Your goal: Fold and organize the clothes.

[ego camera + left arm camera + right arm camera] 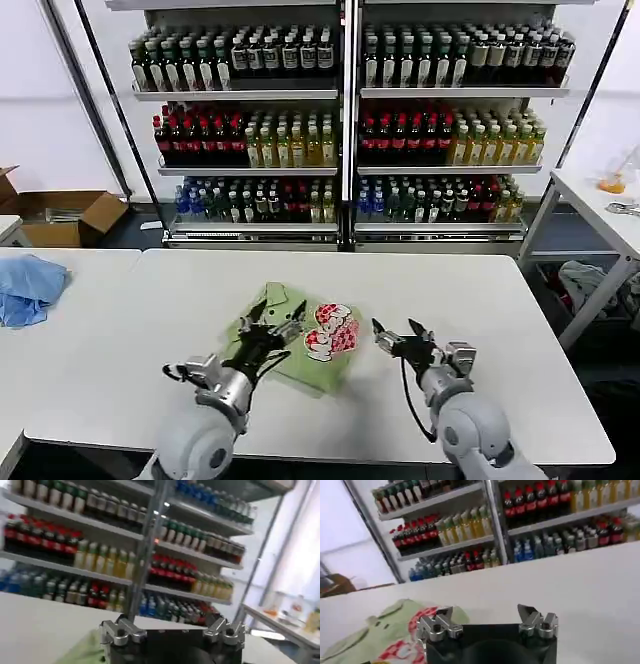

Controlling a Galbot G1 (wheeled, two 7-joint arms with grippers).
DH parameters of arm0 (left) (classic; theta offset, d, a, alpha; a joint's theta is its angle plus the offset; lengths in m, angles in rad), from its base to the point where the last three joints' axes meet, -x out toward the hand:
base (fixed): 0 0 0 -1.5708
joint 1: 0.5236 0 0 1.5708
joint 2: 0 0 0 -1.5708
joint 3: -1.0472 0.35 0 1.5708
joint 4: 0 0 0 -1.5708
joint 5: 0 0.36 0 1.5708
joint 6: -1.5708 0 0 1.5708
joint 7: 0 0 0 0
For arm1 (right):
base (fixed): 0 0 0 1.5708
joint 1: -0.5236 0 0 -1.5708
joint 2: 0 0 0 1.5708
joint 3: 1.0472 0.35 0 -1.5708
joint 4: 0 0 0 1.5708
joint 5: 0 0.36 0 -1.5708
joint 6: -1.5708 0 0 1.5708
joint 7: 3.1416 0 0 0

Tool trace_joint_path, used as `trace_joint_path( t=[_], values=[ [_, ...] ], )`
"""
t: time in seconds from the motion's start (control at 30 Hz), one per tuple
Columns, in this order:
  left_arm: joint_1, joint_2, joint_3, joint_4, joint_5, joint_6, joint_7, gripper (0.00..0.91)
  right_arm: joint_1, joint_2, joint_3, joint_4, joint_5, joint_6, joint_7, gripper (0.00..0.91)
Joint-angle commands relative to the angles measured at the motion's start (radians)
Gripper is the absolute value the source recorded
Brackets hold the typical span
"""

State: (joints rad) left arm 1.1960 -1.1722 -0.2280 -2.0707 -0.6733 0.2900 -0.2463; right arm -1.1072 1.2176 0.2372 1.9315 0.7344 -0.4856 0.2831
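**Press the fold flat, then let go**

Both hands are open. Left hand [274, 322] hovers over the green shirt [290, 345], folded mid-tabletop [470, 290]. Right hand [398, 333] moves just beside it. Next, I think: grab edges low and smooth slowly.

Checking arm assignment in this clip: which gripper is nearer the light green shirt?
Left. The left gripper is over the light green shirt, fingers open. The right gripper, also open, hovers over bare table just beyond the shirt's right edge.

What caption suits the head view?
Both open end effectors, left over the folded green shirt, right beside it, on the white table.
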Motion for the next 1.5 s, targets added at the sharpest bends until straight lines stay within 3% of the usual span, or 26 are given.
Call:
trace_joint_path(
  t=[0.03, 0.23, 0.27, 0.3, 0.33, 0.37, 0.7, 1.17, 1.4, 1.5],
  values=[
    [0.134, 0.035, -0.199, -0.053, -0.021, -0.041, -0.003, 0.907, 0.114, 0.186, -0.137, -0.173, 0.045, 0.024, 0.057, 0.907],
    [0.125, 0.029, -0.199, -0.03, -0.01, -0.049, -0.005, 0.907, 0.143, 0.217, -0.134, -0.244, 0.073, 0.035, 0.075, 0.907],
    [0.123, 0.028, -0.199, -0.02, -0.009, -0.054, -0.007, 0.907, 0.146, 0.22, -0.132, -0.251, 0.077, 0.044, 0.082, 0.846],
    [0.122, 0.026, -0.2, -0.014, -0.01, -0.054, -0.009, 0.907, 0.151, 0.226, -0.129, -0.26, 0.085, 0.05, 0.092, 0.554],
    [0.123, 0.024, -0.201, -0.009, -0.011, -0.054, -0.01, 0.907, 0.154, 0.227, -0.128, -0.264, 0.088, 0.054, 0.097, 0.353],
    [0.123, 0.022, -0.202, -0.007, -0.011, -0.055, -0.011, 0.907, 0.159, 0.234, -0.125, -0.27, 0.093, 0.061, 0.107, 0.0],
    [0.143, 0.014, -0.204, 0.009, -0.011, -0.062, -0.011, 0.907, 0.188, 0.234, -0.119, -0.309, 0.119, 0.077, 0.148, 0.0],
    [0.133, 0.004, -0.193, 0.026, -0.012, -0.065, -0.011, 0.907, 0.253, 0.184, -0.128, -0.38, 0.017, 0.089, 0.106, 0.0],
    [0.13, 0.003, -0.179, 0.024, -0.013, -0.067, -0.011, 0.907, 0.34, 0.128, -0.112, -0.477, -0.066, 0.099, -0.001, 0.0],
    [0.124, 0.0, -0.168, 0.025, -0.01, -0.065, -0.01, 0.907, 0.418, 0.096, -0.125, -0.587, -0.127, 0.12, -0.089, 0.0]
  ],
)
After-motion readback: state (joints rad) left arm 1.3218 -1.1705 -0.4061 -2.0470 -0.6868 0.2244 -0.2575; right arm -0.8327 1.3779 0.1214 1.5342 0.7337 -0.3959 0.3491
